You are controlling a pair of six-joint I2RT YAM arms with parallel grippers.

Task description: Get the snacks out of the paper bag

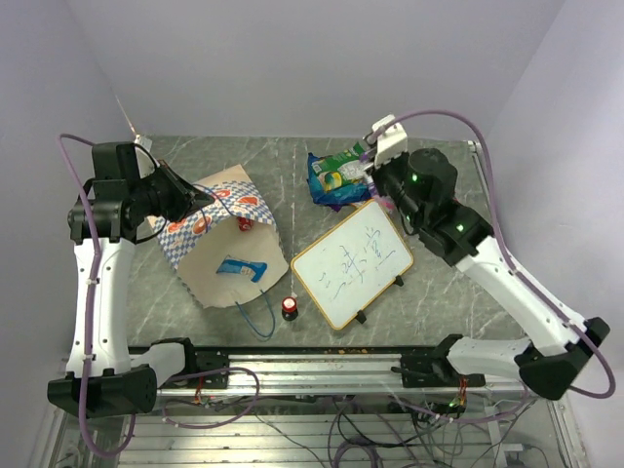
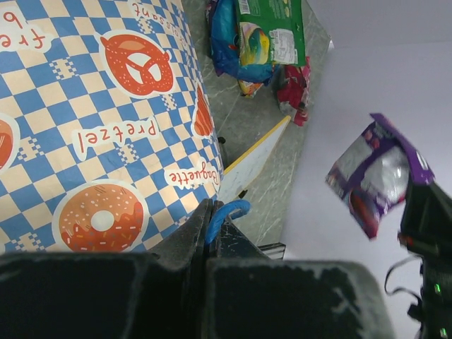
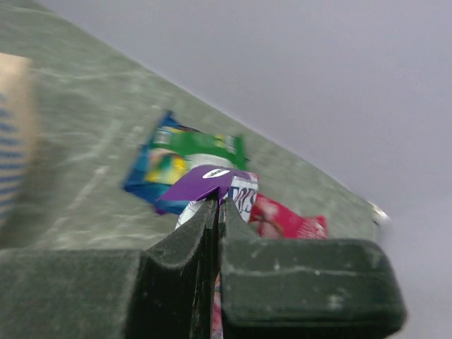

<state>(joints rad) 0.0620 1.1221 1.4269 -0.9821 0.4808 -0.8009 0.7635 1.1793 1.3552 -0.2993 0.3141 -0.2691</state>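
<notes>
The paper bag (image 1: 219,244) lies on its side at the left, its blue-and-white checkered band (image 2: 106,106) filling the left wrist view. My left gripper (image 2: 210,212) is shut on the bag's thin blue cord handle (image 2: 224,212). My right gripper (image 3: 220,201) is shut on the top edge of a purple-pink snack packet (image 3: 205,182), which hangs clear of the table (image 2: 374,176). Below it at the back of the table lie a green packet (image 3: 191,152), a blue packet (image 2: 226,42) and a red-pink packet (image 3: 282,220).
A wood-framed whiteboard (image 1: 351,261) stands tilted in the middle, between the bag and the right arm. A small red-topped black knob (image 1: 290,306) sits near the front edge. The bag's second blue handle loop (image 1: 258,317) trails toward the front rail.
</notes>
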